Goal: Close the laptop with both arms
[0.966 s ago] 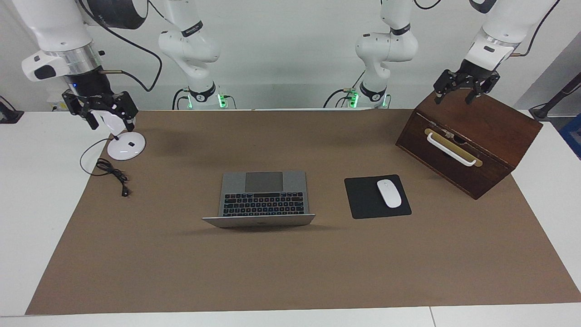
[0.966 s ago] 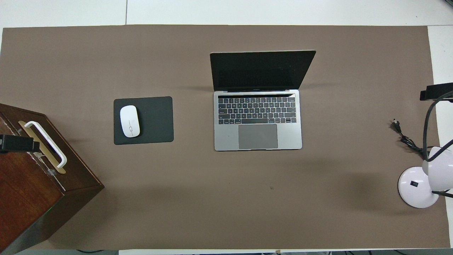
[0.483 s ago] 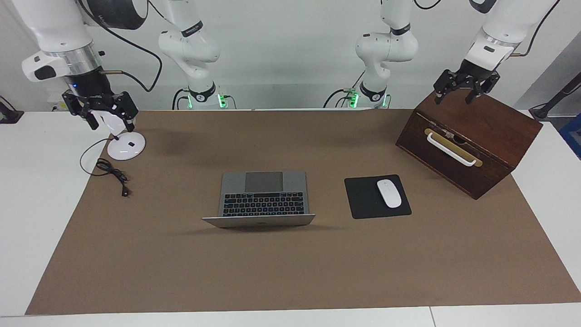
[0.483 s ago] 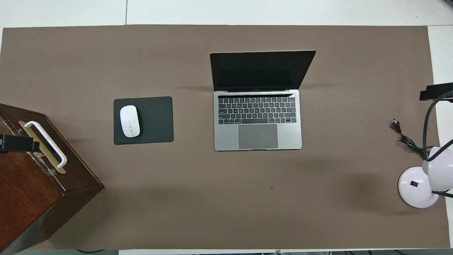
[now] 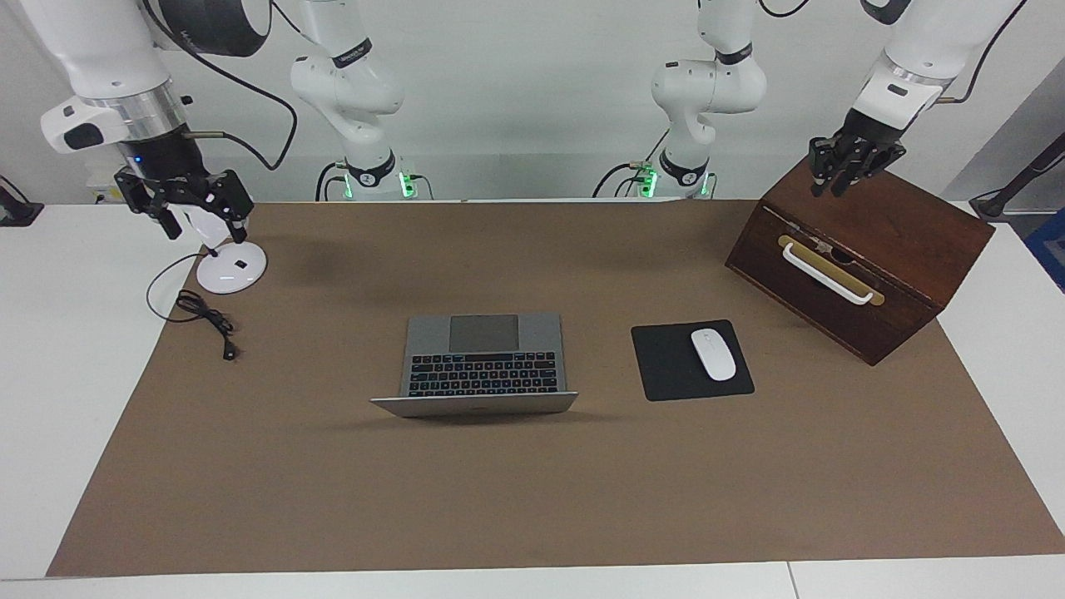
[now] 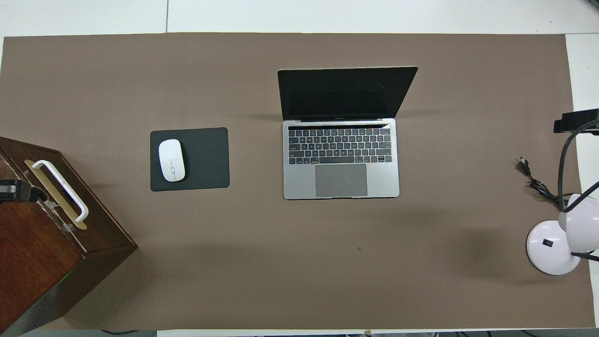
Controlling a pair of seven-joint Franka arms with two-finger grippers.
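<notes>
The silver-grey laptop stands open in the middle of the brown mat, its lid tilted away from the robots. In the overhead view its dark screen, black keys and grey trackpad show. My left gripper hangs over the top of the wooden box, its fingers drawn together and empty. My right gripper hangs over the white lamp, open and empty. Both grippers are far from the laptop. Only their edges show in the overhead view, the left gripper and the right gripper.
A dark wooden box with a white handle stands toward the left arm's end. A black mouse pad with a white mouse lies beside the laptop. A white lamp and a black cable lie toward the right arm's end.
My left gripper's fingers have drawn together over the box; they were spread wide before. My right gripper and the laptop have not moved.
</notes>
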